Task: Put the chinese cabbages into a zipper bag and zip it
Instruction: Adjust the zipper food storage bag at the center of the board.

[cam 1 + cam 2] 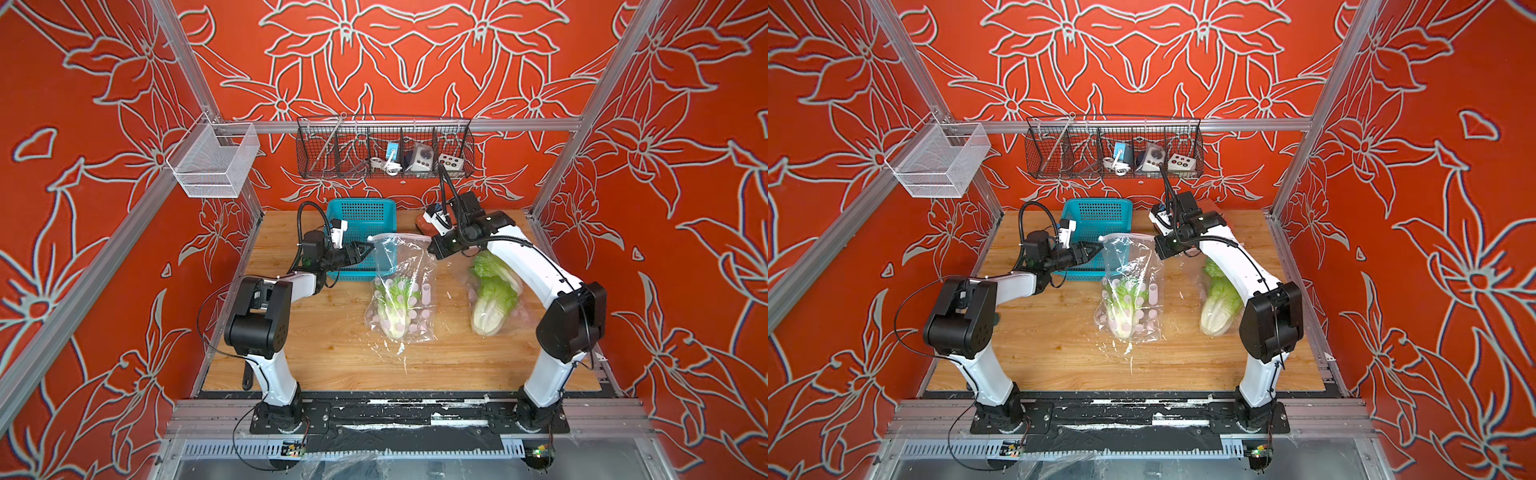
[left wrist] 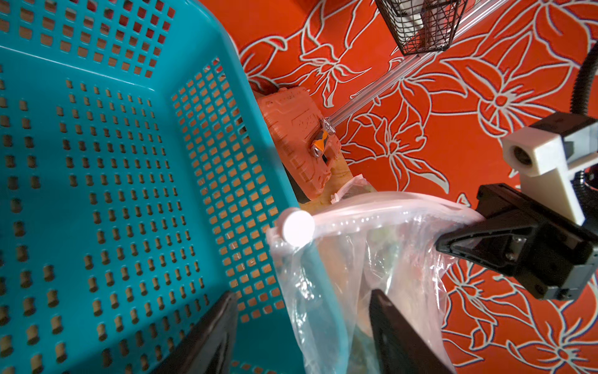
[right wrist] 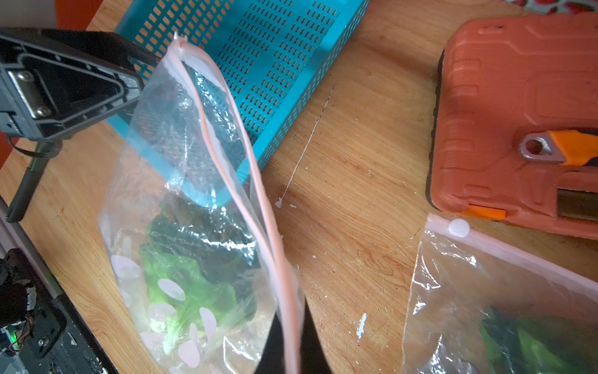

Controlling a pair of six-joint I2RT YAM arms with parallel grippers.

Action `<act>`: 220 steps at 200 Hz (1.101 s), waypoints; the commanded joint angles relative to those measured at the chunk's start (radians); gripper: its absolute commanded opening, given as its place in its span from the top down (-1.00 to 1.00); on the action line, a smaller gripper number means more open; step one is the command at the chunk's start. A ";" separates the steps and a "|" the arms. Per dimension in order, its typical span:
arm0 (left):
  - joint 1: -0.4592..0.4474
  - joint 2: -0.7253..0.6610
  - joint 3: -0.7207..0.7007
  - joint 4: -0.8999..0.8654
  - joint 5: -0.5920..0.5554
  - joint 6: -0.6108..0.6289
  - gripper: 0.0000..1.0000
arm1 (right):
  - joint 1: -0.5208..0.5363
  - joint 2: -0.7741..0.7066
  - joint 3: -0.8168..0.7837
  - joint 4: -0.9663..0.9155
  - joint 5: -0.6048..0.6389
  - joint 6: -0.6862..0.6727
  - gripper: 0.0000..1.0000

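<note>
Two cabbages (image 1: pixel 1125 307) show, each inside a clear bag with a pink zip strip. The only writing I find is embossed on the orange case (image 3: pixel 517 97), too blurred to read. The first cabbage (image 1: pixel 395 309), white ribbed base toward my arms' mounts and frilly green leaves pointing away, sits in the first bag (image 1: pixel 409 270). That bag is printed with pale dots, and its foot rests on the table (image 1: pixel 324 353) beside the basket (image 1: pixel 359 220). My right gripper (image 1: pixel 432 249) reaches in from a bent elbow, pinched closed on that bag's zip strip and holding its mouth up. My left gripper (image 1: pixel 362 251) points level at the strip's other end, jaws apart and gripping nothing, the white slider (image 2: pixel 297 226) just ahead of them. The second cabbage (image 1: pixel 492 299) lies in the second bag (image 3: pixel 485 291), flat on the table under my right forearm.
</note>
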 commanded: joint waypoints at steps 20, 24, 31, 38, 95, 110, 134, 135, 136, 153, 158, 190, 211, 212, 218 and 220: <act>-0.032 0.080 0.039 0.205 0.081 -0.096 -0.31 | -0.007 -0.011 -0.002 0.007 -0.035 0.006 1.00; -0.032 0.088 0.042 0.220 0.087 -0.108 -0.30 | -0.008 -0.012 -0.002 0.005 -0.036 0.004 1.00; -0.031 0.101 0.046 0.247 0.095 -0.130 -0.27 | -0.009 -0.013 -0.002 0.006 -0.036 0.003 1.00; -0.031 0.111 0.049 0.273 0.104 -0.150 -0.22 | -0.010 -0.014 -0.002 0.004 -0.036 0.002 1.00; -0.025 0.101 0.057 0.301 0.142 -0.164 0.38 | -0.023 -0.026 -0.003 0.002 -0.055 0.008 1.00; -0.011 0.074 0.043 0.295 0.150 -0.158 0.58 | -0.025 -0.037 -0.005 0.002 -0.062 0.011 1.00; 0.017 0.010 0.007 0.277 0.158 -0.147 0.80 | -0.034 -0.082 -0.033 0.028 -0.081 0.031 1.00; 0.017 0.007 0.005 0.275 0.158 -0.146 0.81 | -0.035 -0.085 -0.036 0.030 -0.083 0.032 1.00; 0.017 0.003 0.004 0.274 0.157 -0.144 0.82 | -0.035 -0.088 -0.038 0.032 -0.084 0.033 1.00; 0.025 -0.066 -0.019 0.216 0.156 -0.103 0.91 | -0.041 -0.135 -0.080 0.063 -0.123 0.057 1.00; 0.027 -0.091 -0.030 0.203 0.154 -0.092 0.93 | -0.044 -0.147 -0.092 0.074 -0.134 0.066 1.00; 0.027 -0.256 -0.084 0.098 0.155 -0.004 0.95 | -0.051 -0.230 -0.171 0.111 -0.161 0.079 1.00; 0.027 -0.355 -0.094 0.014 0.159 0.073 0.96 | -0.058 -0.258 -0.186 0.102 -0.164 0.069 1.00; 0.027 -0.360 -0.094 0.010 0.159 0.079 0.96 | -0.058 -0.260 -0.186 0.101 -0.164 0.070 1.00; 0.027 -0.381 -0.093 -0.011 0.165 0.101 0.97 | -0.060 -0.267 -0.190 0.100 -0.170 0.067 1.00; 0.027 -0.389 -0.093 -0.016 0.167 0.106 0.97 | -0.059 -0.270 -0.192 0.101 -0.172 0.067 1.00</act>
